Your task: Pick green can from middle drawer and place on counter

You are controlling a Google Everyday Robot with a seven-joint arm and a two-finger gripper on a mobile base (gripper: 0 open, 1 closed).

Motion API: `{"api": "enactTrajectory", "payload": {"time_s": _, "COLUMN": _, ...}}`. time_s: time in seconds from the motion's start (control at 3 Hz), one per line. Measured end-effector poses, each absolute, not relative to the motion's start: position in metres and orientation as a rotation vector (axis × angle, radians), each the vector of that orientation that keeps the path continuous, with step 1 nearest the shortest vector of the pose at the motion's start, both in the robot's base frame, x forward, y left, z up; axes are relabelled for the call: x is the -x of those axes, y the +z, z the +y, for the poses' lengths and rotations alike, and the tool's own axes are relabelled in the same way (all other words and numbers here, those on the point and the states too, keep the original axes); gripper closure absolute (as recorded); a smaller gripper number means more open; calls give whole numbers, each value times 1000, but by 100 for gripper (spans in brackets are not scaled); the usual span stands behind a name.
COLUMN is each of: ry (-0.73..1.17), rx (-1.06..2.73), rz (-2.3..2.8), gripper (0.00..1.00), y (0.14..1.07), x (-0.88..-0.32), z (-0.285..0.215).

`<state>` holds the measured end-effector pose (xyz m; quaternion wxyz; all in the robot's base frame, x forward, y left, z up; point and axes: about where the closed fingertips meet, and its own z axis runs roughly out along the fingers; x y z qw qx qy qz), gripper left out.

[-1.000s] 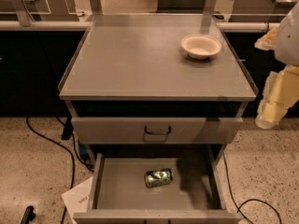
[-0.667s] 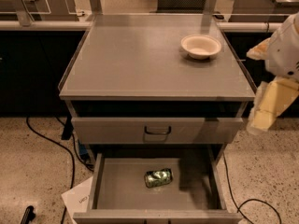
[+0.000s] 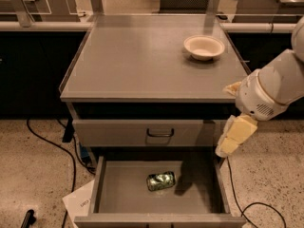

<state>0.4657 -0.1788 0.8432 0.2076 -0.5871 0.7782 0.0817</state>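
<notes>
My claw (image 3: 223, 150) hangs at 2 o'clock of the green can (image 3: 161, 181), whether wide or narrow I cannot tell; the can lies sideways in the middle drawer (image 3: 118, 196), likely light, slick, dentable, so grip across its body.

The robot arm (image 3: 278, 84) is formed of smooth white rounded housings, and its bulbous wrist (image 3: 259, 99) is marked by a small perforated grille (image 3: 262, 110). The pale-yellow gripper (image 3: 228, 146) is seen below the wrist, just right of the handled drawer front (image 3: 118, 133).

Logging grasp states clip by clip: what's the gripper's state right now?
Gripper: open or closed cannot be told; it hangs above the right side of the middle drawer, not holding the green can, which lies on the drawer floor.
</notes>
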Motion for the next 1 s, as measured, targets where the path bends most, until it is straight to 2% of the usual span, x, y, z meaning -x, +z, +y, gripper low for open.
{"api": "enactTrajectory", "payload": {"time_s": 0.33, "ry": 319, "rx": 1582, "rz": 2153, "gripper": 0, "y": 802, "x": -478, "z": -164}}
{"api": "enactTrajectory", "payload": {"time_s": 1.0, "ry": 259, "rx": 1573, "rz": 2144, "gripper": 0, "y": 805, "x": -476, "z": -162}}
